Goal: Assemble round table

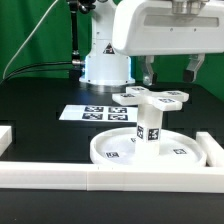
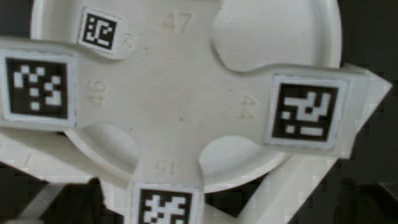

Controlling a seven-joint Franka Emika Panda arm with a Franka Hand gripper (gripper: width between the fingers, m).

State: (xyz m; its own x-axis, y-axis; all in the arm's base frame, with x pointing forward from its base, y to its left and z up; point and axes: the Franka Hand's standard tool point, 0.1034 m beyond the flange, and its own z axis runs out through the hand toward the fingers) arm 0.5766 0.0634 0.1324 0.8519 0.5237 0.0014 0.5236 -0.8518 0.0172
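The four-armed cross piece [image 1: 157, 97] lies flat on top of the short post [image 1: 150, 128]. The post stands upright in the middle of the rimmed round disc [image 1: 108, 150]. My gripper [image 1: 170, 78] hangs just above the cross piece. Its two fingers are spread wide and hold nothing. In the wrist view the cross piece [image 2: 178, 110] fills the frame with its tagged arms, and the disc [image 2: 267, 40] lies beneath it. My fingers show at the bottom corners of that view.
The marker board [image 1: 95, 113] lies on the black table behind the disc, toward the exterior view's left. Long white border bars run along the front [image 1: 100, 180] and the right side [image 1: 212, 150]. The arm's white base [image 1: 105, 65] stands at the back.
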